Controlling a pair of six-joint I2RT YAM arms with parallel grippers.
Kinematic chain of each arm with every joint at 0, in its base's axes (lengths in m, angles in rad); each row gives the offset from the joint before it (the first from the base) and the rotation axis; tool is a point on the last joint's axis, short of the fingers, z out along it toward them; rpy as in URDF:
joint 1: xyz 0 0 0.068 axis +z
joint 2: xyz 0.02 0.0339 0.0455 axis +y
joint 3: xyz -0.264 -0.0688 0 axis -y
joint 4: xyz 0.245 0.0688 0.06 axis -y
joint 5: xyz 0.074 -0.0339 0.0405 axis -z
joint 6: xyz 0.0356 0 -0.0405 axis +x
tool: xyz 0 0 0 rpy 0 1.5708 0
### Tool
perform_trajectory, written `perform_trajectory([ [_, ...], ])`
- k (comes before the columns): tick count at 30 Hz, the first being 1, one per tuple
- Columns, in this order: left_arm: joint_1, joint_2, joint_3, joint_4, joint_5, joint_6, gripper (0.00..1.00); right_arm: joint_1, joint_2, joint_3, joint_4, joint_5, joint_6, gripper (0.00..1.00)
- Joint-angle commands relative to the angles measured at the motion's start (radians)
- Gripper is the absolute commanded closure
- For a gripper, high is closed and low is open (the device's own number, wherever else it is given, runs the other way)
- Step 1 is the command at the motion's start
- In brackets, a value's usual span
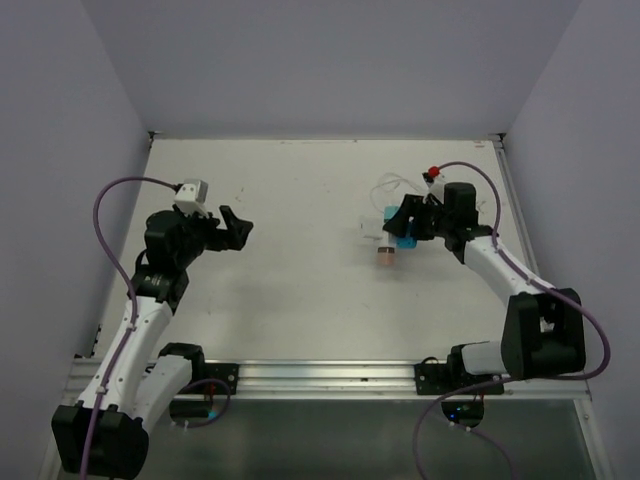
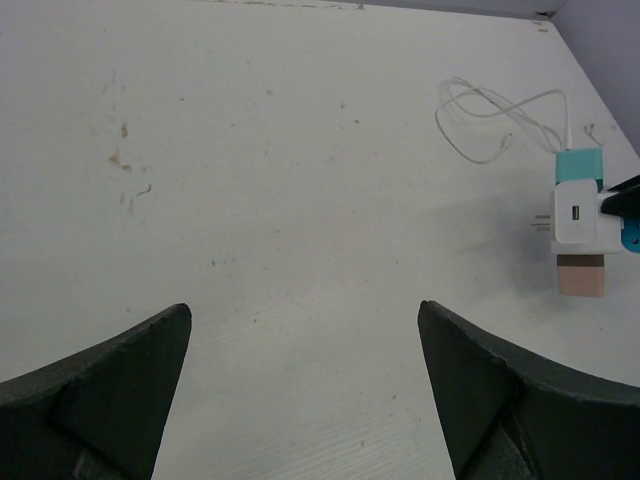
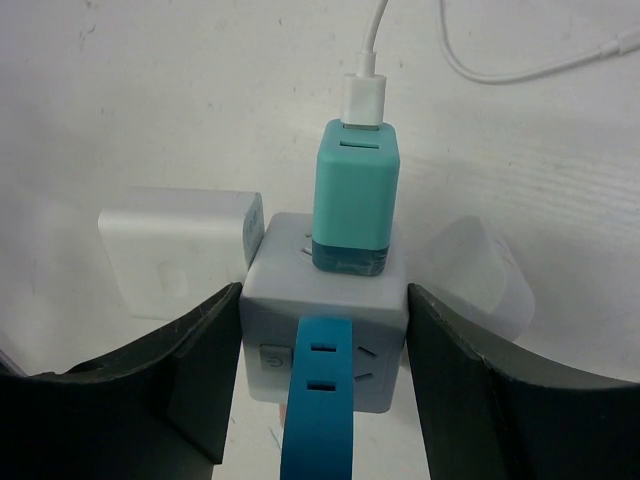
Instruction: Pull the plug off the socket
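My right claw (image 3: pixel 324 330) is pinching the socket (image 3: pixel 285 265). Both fingers sit flush on the white cube's side faces at centre frame of the right wrist view, though I can't judge how firm the grip is. My left claw (image 2: pixel 303 330) is spread wide and holds nothing, over bare table (image 2: pixel 250 180).

The teal plug (image 3: pixel 355 190) stands in the socket face turned away from my right claw. Its long axis runs straight up-frame, and the white USB cable (image 3: pixel 372 45) carries on out of its far end and loops to the upper right. A blue plug (image 3: pixel 320 400) sticks out of the near face toward the camera, low centre. A flat white block (image 3: pixel 175 255) sits against the cube's left side.

In the left wrist view the whole cluster is at the far right edge, well apart from my left claw. There the teal plug (image 2: pixel 580 165) is on top and a tan plug (image 2: pixel 582 275) is at the bottom.

In the top view the right claw (image 1: pixel 405 228) is on the cluster, right of centre. The left claw (image 1: pixel 235 228) is left of centre and points toward it.

My judgement: the right arm anchors the cube, so the free left arm has to cross rightward. The pull should go along the plug's long axis, away from the cube. Which plug is meant is unclear; the teal one looks likeliest.
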Motion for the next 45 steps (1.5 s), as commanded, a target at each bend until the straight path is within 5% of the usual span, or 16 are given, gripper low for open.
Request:
perform_trajectory([
  [1, -0.011, 0.003, -0.015, 0.096, 0.119, -0.017, 0.0, 0.031, -0.124, -0.072, 0.118, -0.081, -0.023, 1.0],
  [7, -0.15, 0.066, -0.015, 0.085, 0.063, -0.094, 0.0, 0.1, -0.221, -0.219, 0.253, -0.067, 0.013, 1.0],
  [14, -0.392, 0.155, -0.055, 0.246, -0.026, -0.383, 0.08, 0.145, -0.284, -0.327, 0.358, -0.024, 0.04, 1.0],
  [22, -0.685, 0.374, 0.127, 0.208, -0.347, -0.457, 0.07, 0.168, -0.328, -0.408, 0.402, 0.022, 0.029, 1.0],
  [32, -0.814, 0.649, 0.296, 0.17, -0.463, -0.514, 0.13, 0.17, -0.351, -0.474, 0.462, 0.055, 0.065, 1.0],
  [45, -0.859, 0.747, 0.322, 0.182, -0.433, -0.579, 0.21, 0.17, -0.328, -0.508, 0.52, 0.062, 0.089, 1.0],
])
